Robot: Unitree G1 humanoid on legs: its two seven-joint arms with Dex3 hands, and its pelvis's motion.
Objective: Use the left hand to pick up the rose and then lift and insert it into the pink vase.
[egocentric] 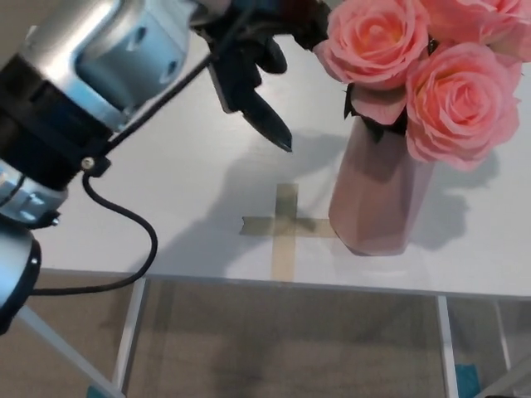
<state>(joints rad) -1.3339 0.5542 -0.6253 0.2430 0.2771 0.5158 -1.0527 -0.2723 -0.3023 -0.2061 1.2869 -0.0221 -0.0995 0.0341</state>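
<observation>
On the white tabletop stands a faceted, dusty-pink vase, upright, just right of a cross of olive-tan tape stuck to the surface; the vase's base touches the end of the tape's right arm. Large pink roses fill the vase's mouth — one full bloom up at the left, another lower at the right, and part of a third cut off by the top edge. Dark green leaves show beneath the blooms at the rim.

The robot's left arm, a bulky silver-and-black forearm with a black cable looping below it, reaches in from the left. Its black left hand hangs above the table, left of the flowers and clear of the vase. The fingers are spread and hold nothing, one pointing down toward the tape cross — the hand's upper part lies close beside the left bloom, though contact cannot be told. The right hand does not show.
</observation>
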